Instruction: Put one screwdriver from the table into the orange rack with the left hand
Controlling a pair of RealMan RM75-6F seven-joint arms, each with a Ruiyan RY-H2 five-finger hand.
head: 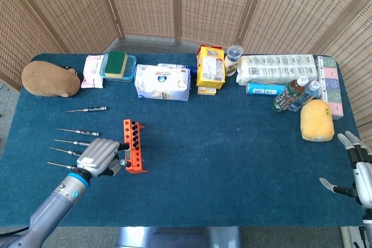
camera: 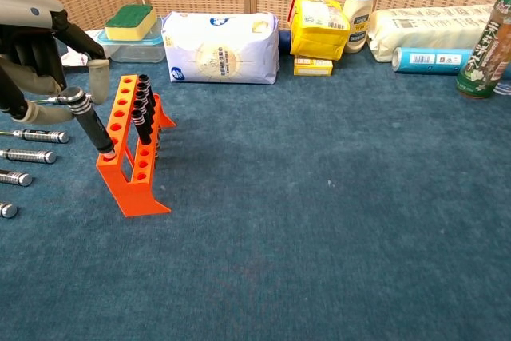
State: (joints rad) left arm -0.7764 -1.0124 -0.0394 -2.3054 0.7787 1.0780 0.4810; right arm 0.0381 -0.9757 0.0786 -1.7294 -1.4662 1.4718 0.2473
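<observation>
Beside the orange rack (camera: 132, 149), the left hand (camera: 36, 57) grips a tilted screwdriver (camera: 92, 124).

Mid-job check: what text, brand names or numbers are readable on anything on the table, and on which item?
Nothing reads with certainty.
Yellow snack bag: red logo at its top, too blurred to read.
White tissue pack: blue print, too small.
Green bottle: label characters, illegible.
Blue tube: print too small.
Orange rack: no markings visible.

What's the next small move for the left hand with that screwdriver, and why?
Probably tip the screwdriver upright and ease it down. The left hand holds it tilted, its lower end at a front hole in the near row of the orange rack, apparently not seated; the far row already holds black handles.
</observation>
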